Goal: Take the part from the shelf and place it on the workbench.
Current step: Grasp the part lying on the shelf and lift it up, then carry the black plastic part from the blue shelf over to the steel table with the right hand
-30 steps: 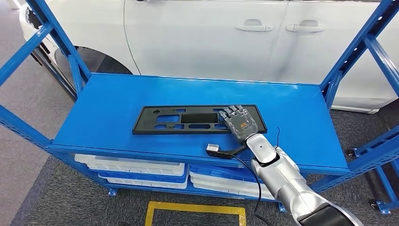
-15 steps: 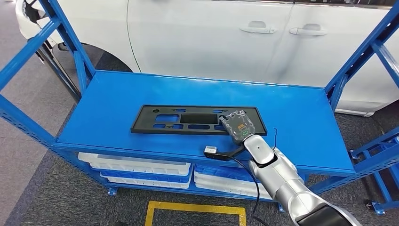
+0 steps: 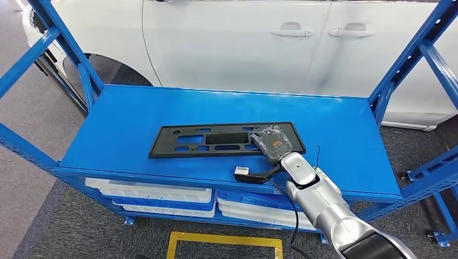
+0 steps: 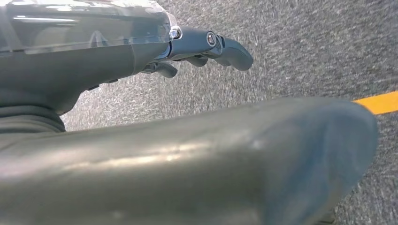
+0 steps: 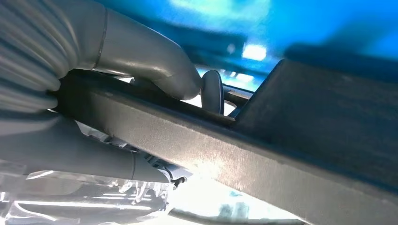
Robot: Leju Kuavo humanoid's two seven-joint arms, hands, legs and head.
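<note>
A white car [image 3: 243, 43] stands behind a blue shelf [image 3: 135, 113], and its two door handles are visible near the top of the head view. The shelf has a wide flat top board with slanted blue posts at both sides. Under this board, on a lower level, white trays [image 3: 156, 195] lie in low stacks beside each other; what is in them cannot be seen. The floor [image 3: 70, 232] in front is grey carpet with a yellow marked line [image 3: 224, 240] on it.

On the top board lies the part [image 3: 216, 140], a long flat black panel with several openings cut through it. It is nearer to the front edge of the board than to the back edge, about in the middle of the width, and its right end is a little further back than its left end.

The silver right arm [image 3: 324, 208] reaches up from the lower right over the front edge. The right hand [image 3: 271, 143] is at the right end of the part. In the right wrist view its grey thumb [image 5: 150, 65] lies on one face of the panel's edge and the fingers [image 5: 212, 91] curl around from the other side, so the hand grips the part.

The left hand [image 4: 187, 47] hangs over the carpet, its fingers lightly bent and apart, holding nothing.
</note>
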